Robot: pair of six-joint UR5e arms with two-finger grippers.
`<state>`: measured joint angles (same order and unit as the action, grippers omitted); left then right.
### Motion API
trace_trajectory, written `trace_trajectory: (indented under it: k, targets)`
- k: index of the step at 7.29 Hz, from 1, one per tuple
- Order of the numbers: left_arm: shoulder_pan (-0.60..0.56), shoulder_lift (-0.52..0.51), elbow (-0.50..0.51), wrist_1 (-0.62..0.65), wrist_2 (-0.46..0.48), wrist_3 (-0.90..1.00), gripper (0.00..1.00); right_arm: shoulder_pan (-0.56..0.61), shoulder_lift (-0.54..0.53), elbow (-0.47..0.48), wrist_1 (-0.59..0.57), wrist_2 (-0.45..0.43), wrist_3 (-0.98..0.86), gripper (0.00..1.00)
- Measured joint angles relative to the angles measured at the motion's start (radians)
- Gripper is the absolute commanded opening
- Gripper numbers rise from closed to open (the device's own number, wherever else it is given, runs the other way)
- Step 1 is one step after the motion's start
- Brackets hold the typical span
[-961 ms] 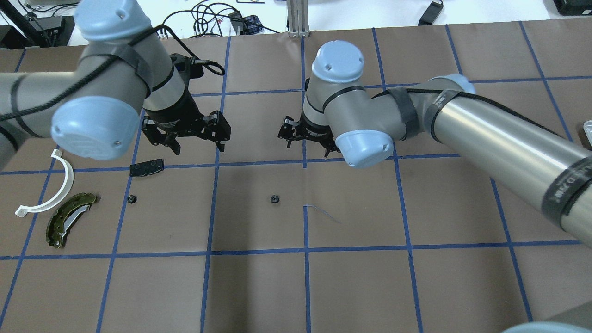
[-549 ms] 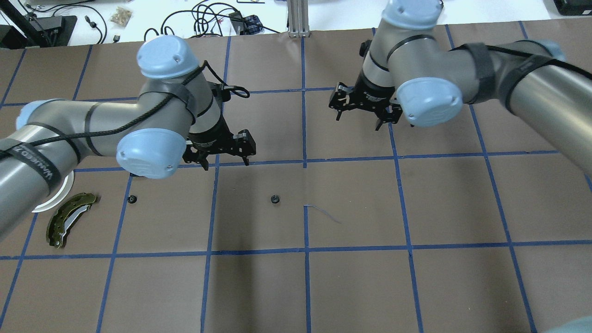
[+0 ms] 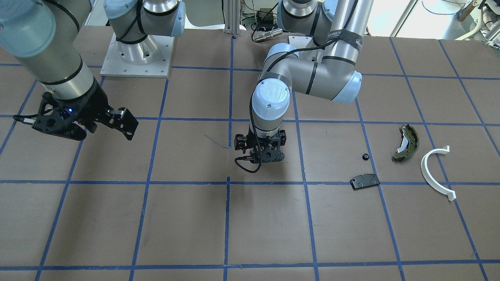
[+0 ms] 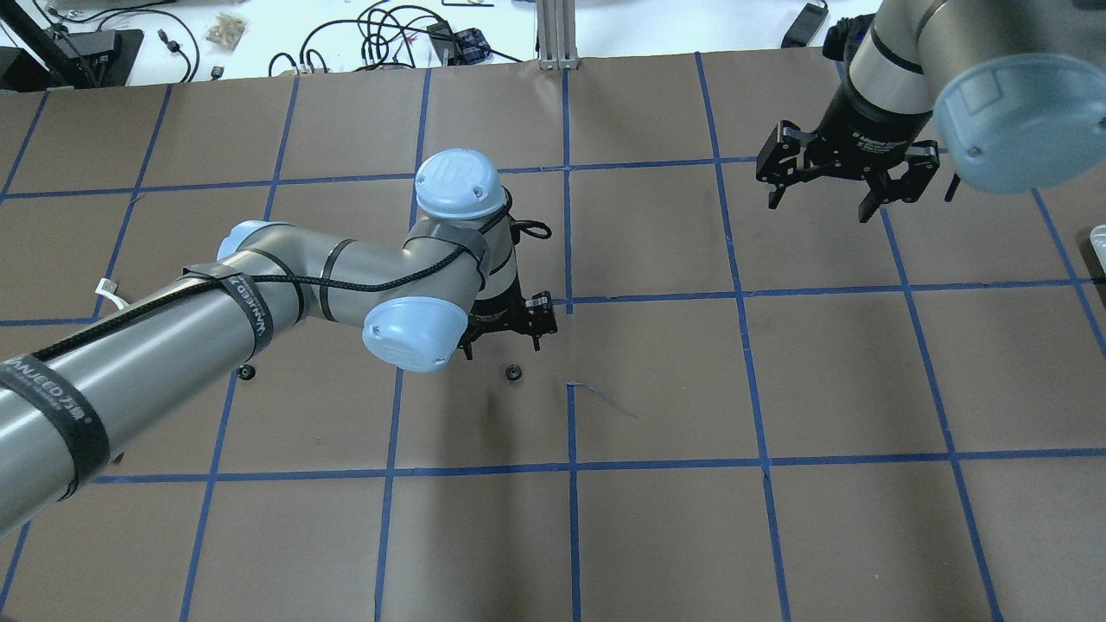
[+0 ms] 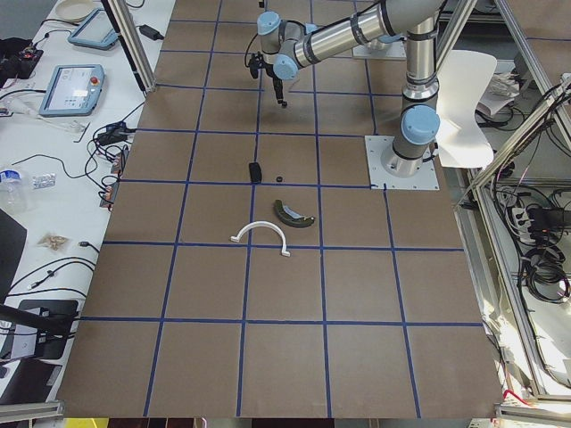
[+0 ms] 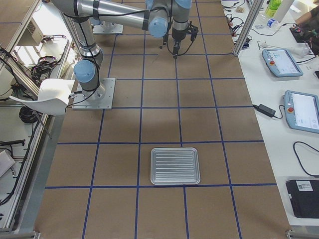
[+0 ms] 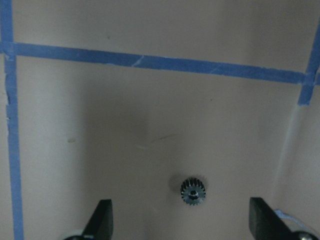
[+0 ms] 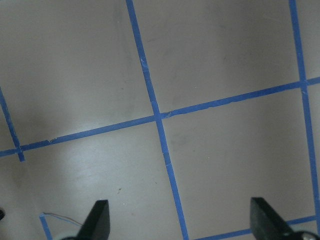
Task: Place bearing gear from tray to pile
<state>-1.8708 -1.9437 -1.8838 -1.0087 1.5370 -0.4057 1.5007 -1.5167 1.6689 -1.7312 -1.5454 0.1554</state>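
Observation:
A small black bearing gear (image 4: 513,372) lies on the brown table; in the left wrist view the bearing gear (image 7: 193,190) sits between my spread fingers, touching neither. My left gripper (image 4: 503,342) hangs open right over it and hides it in the front view, where the left gripper (image 3: 259,156) points down. My right gripper (image 4: 816,204) is open and empty, far off at the back right. The pile holds an olive brake shoe (image 3: 406,142), a white half-ring (image 3: 435,171), a black pad (image 3: 365,181) and a second small gear (image 3: 366,157). The silver tray (image 6: 175,166) is empty.
My left forearm (image 4: 173,345) crosses over the pile and hides most of it in the overhead view. Blue tape lines (image 4: 570,298) grid the brown table. Cables and devices (image 4: 406,34) lie beyond the far edge. A sliver of the tray (image 4: 1099,246) shows at the right edge.
My left arm swung right and came down over the gear, still open. My right gripper pulled away to the back right, also still open.

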Motion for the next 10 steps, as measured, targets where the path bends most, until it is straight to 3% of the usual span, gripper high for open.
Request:
trace_trajectory:
  k: [1,3,4,8,10]
  targets:
    - [-0.008,-0.017,-0.026,0.047,0.002,-0.002,0.84,0.0,-0.032,-0.001,0.02,-0.006,0.002,1.0]
    - [-0.012,-0.03,-0.085,0.16,0.004,0.0,0.12,0.001,-0.057,0.002,0.04,-0.014,-0.005,1.0]
    - [-0.012,-0.032,-0.097,0.188,0.003,0.001,0.0,0.002,-0.061,0.003,0.042,-0.014,-0.006,1.0]
    - [0.004,-0.018,-0.088,0.196,-0.003,0.018,0.0,0.058,-0.066,0.005,0.044,-0.013,-0.001,1.0]
    - [0.091,0.019,-0.06,0.112,0.002,0.131,0.0,0.078,-0.06,0.006,0.036,-0.014,-0.006,1.0]
